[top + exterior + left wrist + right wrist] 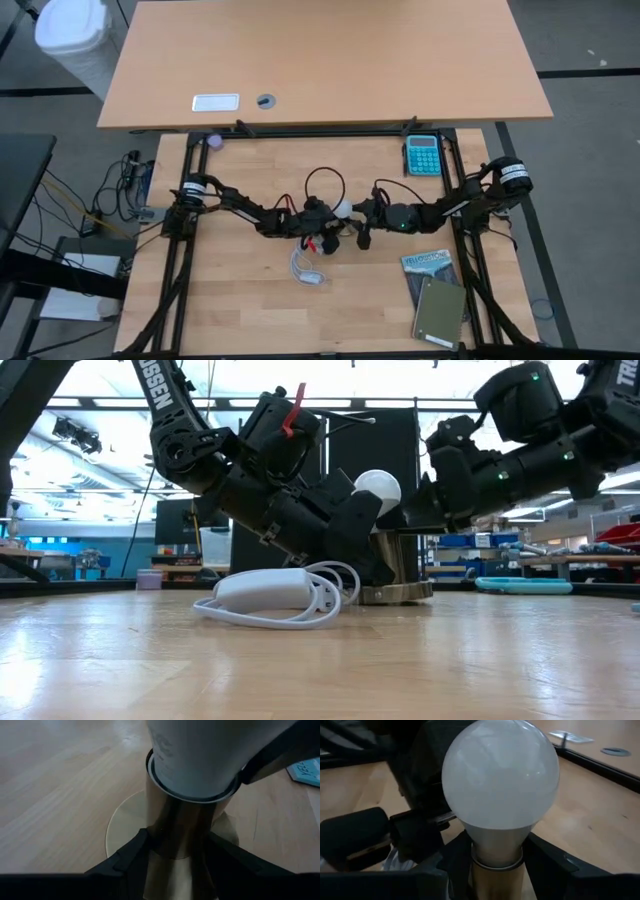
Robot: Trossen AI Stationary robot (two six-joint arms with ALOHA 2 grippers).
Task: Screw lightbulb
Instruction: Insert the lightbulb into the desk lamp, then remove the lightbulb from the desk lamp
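From table level, the nearest thing is a white cord (275, 600) with its switch block, coiled in the lower middle of the frame. Just behind it the brass lamp socket (395, 570) stands upright on its round base, and the lightbulb (377, 490) sits in its top, at centre frame. The left gripper (177, 855) is pinching the socket stem low down, bracing it. The right gripper (497, 855) has its fingers pressed to either side of the bulb's neck. To turn it well, I'd say keep the bulb straight in line with the socket, twist gently, and let the left hold firm so the base doesn't spin. The socket is the only holder here; it holds the bulb's base, though how deep I cannot tell.
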